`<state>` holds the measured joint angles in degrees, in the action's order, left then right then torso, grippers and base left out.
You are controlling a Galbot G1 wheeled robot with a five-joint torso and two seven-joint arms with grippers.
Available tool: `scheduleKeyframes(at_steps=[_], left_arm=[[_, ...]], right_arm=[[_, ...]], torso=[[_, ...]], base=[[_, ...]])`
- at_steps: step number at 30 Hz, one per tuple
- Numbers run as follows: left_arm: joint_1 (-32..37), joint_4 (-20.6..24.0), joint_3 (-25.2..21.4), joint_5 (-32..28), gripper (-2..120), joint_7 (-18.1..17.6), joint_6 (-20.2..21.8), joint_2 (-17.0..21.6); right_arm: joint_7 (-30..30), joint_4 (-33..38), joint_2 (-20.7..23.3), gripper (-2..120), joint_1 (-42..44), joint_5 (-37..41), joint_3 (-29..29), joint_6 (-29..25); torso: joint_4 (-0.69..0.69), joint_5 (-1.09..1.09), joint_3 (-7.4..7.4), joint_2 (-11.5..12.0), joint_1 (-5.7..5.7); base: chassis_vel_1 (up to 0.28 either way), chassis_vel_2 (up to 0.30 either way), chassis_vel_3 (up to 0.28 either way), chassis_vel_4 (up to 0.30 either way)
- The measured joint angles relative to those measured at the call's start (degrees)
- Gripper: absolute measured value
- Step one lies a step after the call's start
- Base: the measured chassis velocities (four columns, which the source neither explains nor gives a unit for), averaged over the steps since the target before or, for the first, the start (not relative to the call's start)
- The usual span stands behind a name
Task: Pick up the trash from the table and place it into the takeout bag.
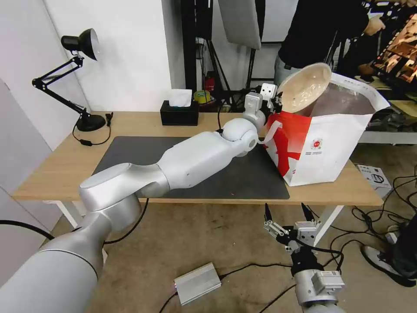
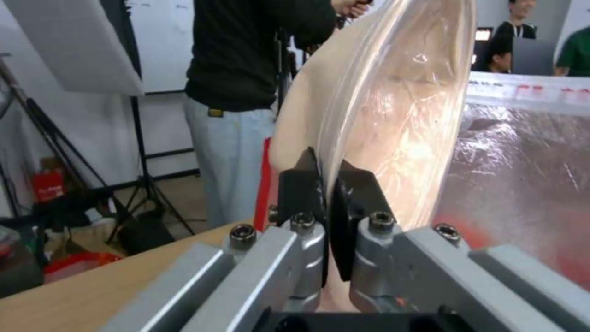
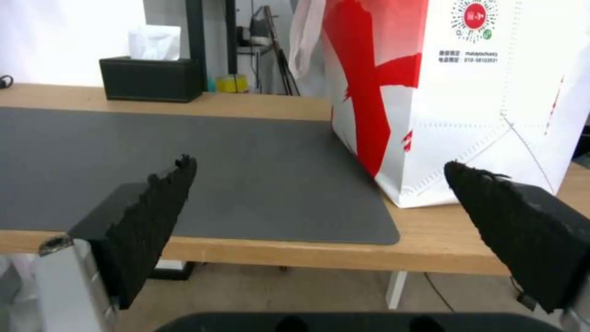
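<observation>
The left gripper (image 2: pixel 327 193) is clamped on the rim of the beige lidded bowl (image 1: pixel 304 88), holding it tipped on edge over the open mouth of the takeout bag (image 1: pixel 323 148), which stands at the right end of the table (image 1: pixel 56 169). The bowl looks light and thin-walled, with a slick film lid, so the stiff rim seems the safest place to grip. The right gripper (image 1: pixel 290 219) is parked in front of the near table edge, a little above table-top height, fingers spread apart.
</observation>
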<state>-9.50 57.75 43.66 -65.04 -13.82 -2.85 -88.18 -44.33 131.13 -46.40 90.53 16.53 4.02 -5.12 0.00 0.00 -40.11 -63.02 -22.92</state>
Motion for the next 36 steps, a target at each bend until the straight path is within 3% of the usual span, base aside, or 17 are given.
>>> scheduleKeyframes(at_steps=[12, 19, 36], left_arm=[[-1.26, -2.21, 1.83, 1.42, 1, 2.61, 0.04, -0.7], [-2.03, -4.35, 3.27, 5.57, 1, 3.35, 2.46, -0.81], [-4.62, -8.87, 5.97, 6.95, 1, 8.1, 5.77, -2.0]], right_arm=[[0.0, 0.0, 0.0, 100, 0.0, 0.0, 0.0, 0.0], [0.0, 0.0, 0.0, 100, 0.0, 0.0, 0.0, 0.0], [0.0, 0.0, 0.0, 100, 0.0, 0.0, 0.0, 0.0]], torso=[[-0.01, 0.0, 0.0, 0.0, 0.0], [0.0, 0.0, 0.0, 0.0, 0.0], [0.0, 0.0, 0.0, 0.0, 0.0]], base=[[0.0, 0.0, 0.0, 0.0], [0.0, 0.0, 0.0, 0.0], [0.0, 0.0, 0.0, 0.0]])
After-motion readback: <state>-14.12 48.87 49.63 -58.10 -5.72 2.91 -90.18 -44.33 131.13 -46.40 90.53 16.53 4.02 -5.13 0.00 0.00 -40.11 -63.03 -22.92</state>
